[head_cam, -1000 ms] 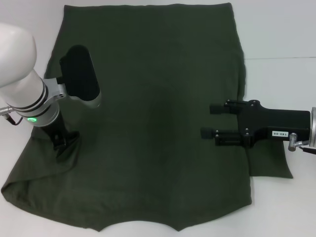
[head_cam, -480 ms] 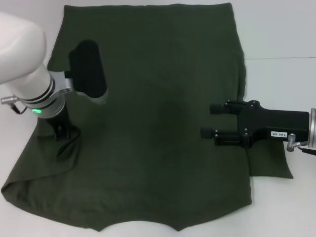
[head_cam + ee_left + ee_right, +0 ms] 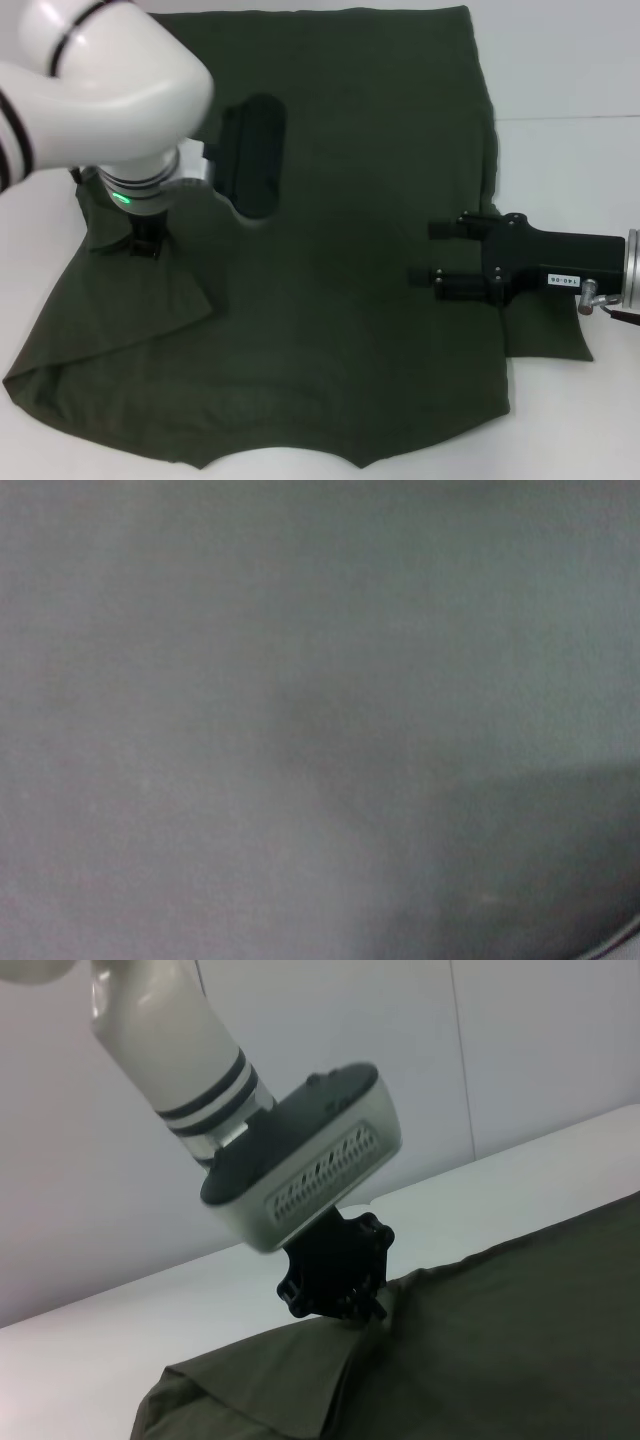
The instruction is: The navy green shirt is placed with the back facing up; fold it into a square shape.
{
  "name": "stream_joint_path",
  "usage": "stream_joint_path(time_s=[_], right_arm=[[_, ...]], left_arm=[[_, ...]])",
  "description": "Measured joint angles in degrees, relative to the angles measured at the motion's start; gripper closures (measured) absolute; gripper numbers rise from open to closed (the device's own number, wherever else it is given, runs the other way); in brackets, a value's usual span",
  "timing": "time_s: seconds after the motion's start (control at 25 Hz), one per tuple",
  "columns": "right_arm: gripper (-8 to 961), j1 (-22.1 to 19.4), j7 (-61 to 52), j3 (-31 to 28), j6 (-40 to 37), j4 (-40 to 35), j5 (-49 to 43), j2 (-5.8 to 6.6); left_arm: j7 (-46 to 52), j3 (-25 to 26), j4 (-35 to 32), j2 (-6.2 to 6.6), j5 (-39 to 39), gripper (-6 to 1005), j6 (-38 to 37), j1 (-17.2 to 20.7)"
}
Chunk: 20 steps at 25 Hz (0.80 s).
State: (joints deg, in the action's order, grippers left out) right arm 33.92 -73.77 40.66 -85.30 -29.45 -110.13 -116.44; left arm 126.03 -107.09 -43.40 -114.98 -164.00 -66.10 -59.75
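Observation:
The navy green shirt point(image 3: 350, 150) lies spread over the white table, hem at the far side and collar notch at the near edge. My left gripper point(image 3: 147, 245) is shut on the shirt's left edge and holds it lifted, so a fold of cloth point(image 3: 150, 300) lies turned in over the body. The right wrist view shows that left gripper point(image 3: 372, 1310) pinching a raised peak of the shirt point(image 3: 500, 1340). Cloth point(image 3: 300, 730) fills the left wrist view. My right gripper point(image 3: 422, 253) hovers open over the shirt's right side, its fingers pointing toward the middle.
Bare white table point(image 3: 570, 60) shows to the right of the shirt and at the near left corner. The right sleeve point(image 3: 545, 340) sticks out under the right arm. The bulky white left arm point(image 3: 90, 70) hangs over the shirt's far left part.
The left arm has swung right and toward the far side with the pinched left edge, dragging that side inward over the shirt body. The right gripper has barely moved.

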Motion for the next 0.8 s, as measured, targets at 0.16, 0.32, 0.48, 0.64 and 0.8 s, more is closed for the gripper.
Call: stream_joint_path(time_s=[0.16, 0.32, 0.48, 0.64, 0.8], right_arm=[[129, -0.2, 0.1, -0.4, 0.0, 0.4, 0.0, -0.01], [129, -0.2, 0.2, -0.5, 0.1, 0.6, 0.0, -0.01], [129, -0.3, 0.2, -0.5, 0.2, 0.6, 0.0, -0.01], [129, -0.5, 0.2, -0.6, 0.6, 0.6, 0.0, -0.01], [129, -0.6, -0.1, -0.6, 0.9, 0.6, -0.3, -0.01]], left_arm=[[2.6, -7.9, 4.0, -0.74, 0.0, 947, 0.7, -3.0], [7.1, -14.6, 9.1, -1.82, 0.0, 938, 2.5, -6.4], [9.4, -16.8, 10.4, -2.40, 0.0, 890, 3.7, -7.8], [9.5, -17.1, 9.4, -2.82, 0.0, 726, 3.8, -7.9], [9.6, -17.2, 8.1, -3.00, 0.0, 648, 4.0, -7.9]])
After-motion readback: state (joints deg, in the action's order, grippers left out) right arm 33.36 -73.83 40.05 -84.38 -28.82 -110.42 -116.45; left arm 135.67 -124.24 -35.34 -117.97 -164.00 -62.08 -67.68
